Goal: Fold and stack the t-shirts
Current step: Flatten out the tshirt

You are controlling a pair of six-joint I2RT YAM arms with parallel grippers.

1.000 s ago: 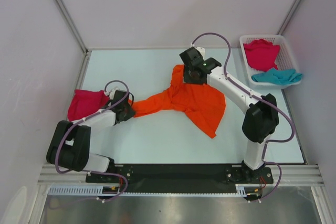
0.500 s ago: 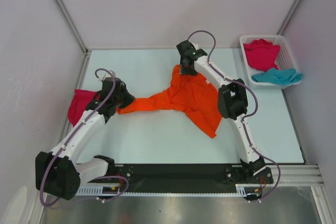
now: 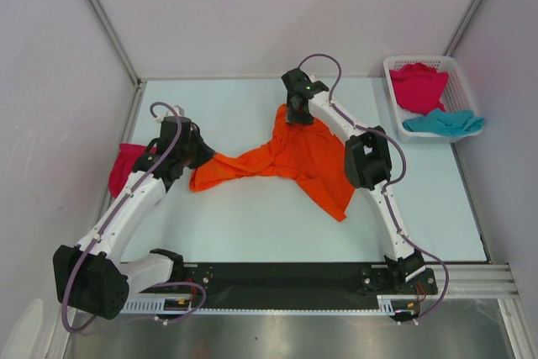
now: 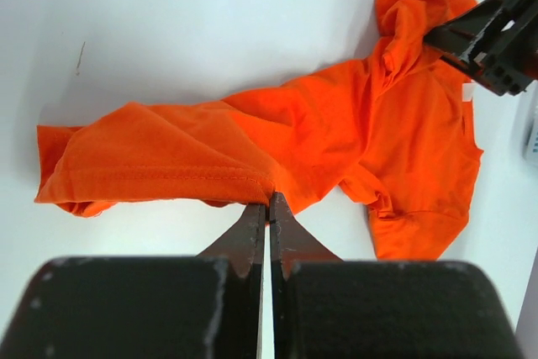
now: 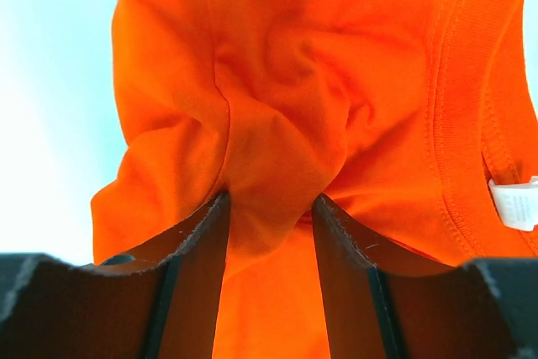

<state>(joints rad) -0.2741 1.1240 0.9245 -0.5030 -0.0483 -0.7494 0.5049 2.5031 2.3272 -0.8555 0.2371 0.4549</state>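
We see the orange t-shirt [image 3: 311,161] lying crumpled and stretched out in the middle of the desk [image 3: 252,224], with one long end running toward our left side and its far tip pointing away from us. Our left jaws are together, pinching the stitched hem at that left end of the orange t-shirt [image 4: 395,124], as the left wrist view shows. Our right jaws are at the far tip, still part open around a thick bunch of the orange t-shirt [image 5: 277,81] that fills the gap between them, just beside the collar [image 5: 458,107] and its white label [image 5: 514,203]. A magenta t-shirt [image 3: 126,166] sits at the left edge of the desk, partly hidden behind our left arm. In the far right corner stands the white basket [image 3: 458,69], holding a second magenta t-shirt [image 3: 418,86] and a teal t-shirt [image 3: 444,124] that hangs over its near rim.
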